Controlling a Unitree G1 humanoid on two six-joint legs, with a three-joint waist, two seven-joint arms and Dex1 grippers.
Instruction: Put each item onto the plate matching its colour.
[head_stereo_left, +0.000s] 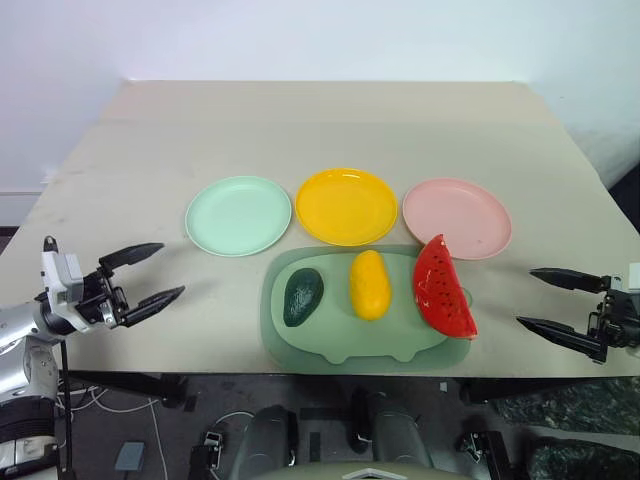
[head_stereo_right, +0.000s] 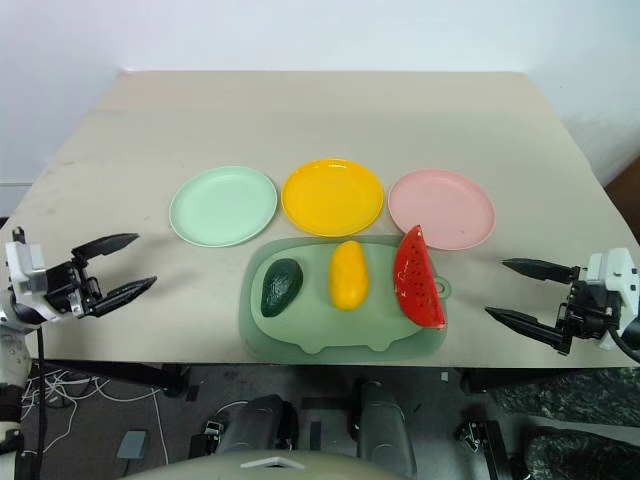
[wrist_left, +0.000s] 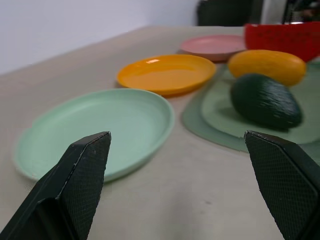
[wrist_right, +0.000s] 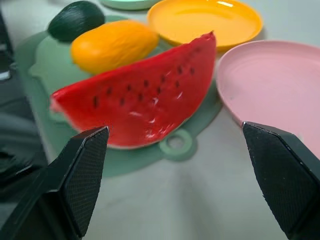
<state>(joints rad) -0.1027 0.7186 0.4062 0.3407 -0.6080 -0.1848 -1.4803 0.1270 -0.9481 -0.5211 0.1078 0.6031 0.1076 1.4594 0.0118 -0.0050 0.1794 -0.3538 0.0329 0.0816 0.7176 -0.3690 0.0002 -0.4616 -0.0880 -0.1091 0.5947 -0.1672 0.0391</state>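
Three plates stand in a row on the table: mint green (head_stereo_left: 238, 215), yellow (head_stereo_left: 346, 206) and pink (head_stereo_left: 456, 217). In front of them, on a green mat (head_stereo_left: 330, 335), lie a dark green avocado (head_stereo_left: 302, 296), a yellow mango-like fruit (head_stereo_left: 369, 284) and a red watermelon wedge (head_stereo_left: 442, 288). My left gripper (head_stereo_left: 160, 273) hangs open at the table's left front, well left of the avocado, with nothing in it. My right gripper (head_stereo_left: 535, 297) hangs open at the right front, a little right of the watermelon, also with nothing in it.
The beige table (head_stereo_left: 330, 130) runs wide behind the plates up to a white wall. The mat's front edge lies close to the table's front edge, with cables and dark floor below.
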